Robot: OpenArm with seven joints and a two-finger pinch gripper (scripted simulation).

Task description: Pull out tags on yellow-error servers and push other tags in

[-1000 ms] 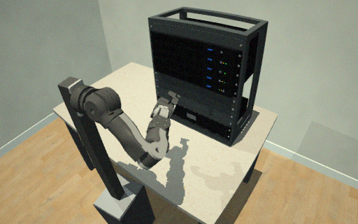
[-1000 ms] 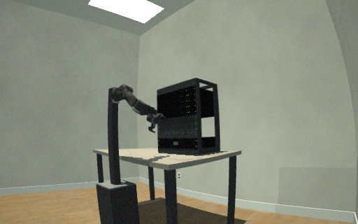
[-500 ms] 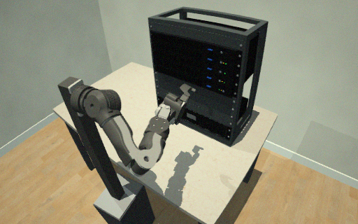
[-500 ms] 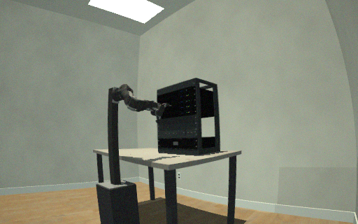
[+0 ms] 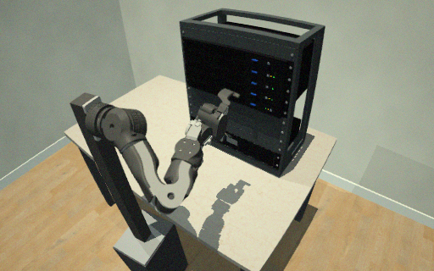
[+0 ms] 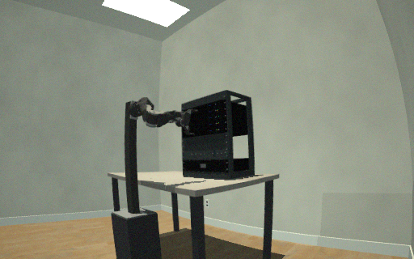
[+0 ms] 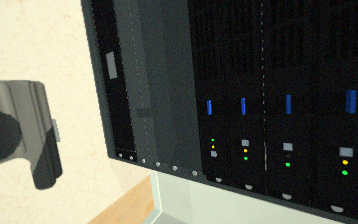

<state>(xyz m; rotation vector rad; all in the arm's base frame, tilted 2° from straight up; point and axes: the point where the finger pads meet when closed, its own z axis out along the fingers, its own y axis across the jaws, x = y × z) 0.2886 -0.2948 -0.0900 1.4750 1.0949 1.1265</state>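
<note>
On the left, the arm [image 5: 146, 163] [image 6: 159, 118] reaches over the bench [image 5: 250, 220] [image 6: 145, 176], and its pincer [image 5: 232, 98] [image 6: 192, 121] is wide open with nothing in it — perhaps so it can fit around a small tag next. To the right of the arm, the rack [image 5: 254, 35] [image 6: 230, 162] [image 7: 155, 75] stands upright on the bench, and since it isn't tied down, it looks like a job for soft pulls. On the right part of its front are the blue tags [image 5: 254, 72] [image 7: 288, 104] in a line, with little yellow lights [image 7: 245, 150] near some — those seem to mark which tags should come out.

Hand [image 5: 222, 118] [image 6: 192, 121] [image 7: 32, 130] raised, now farther up in front of rack [image 5: 239, 35] [image 6: 230, 137] [image 7: 160, 90]
</note>
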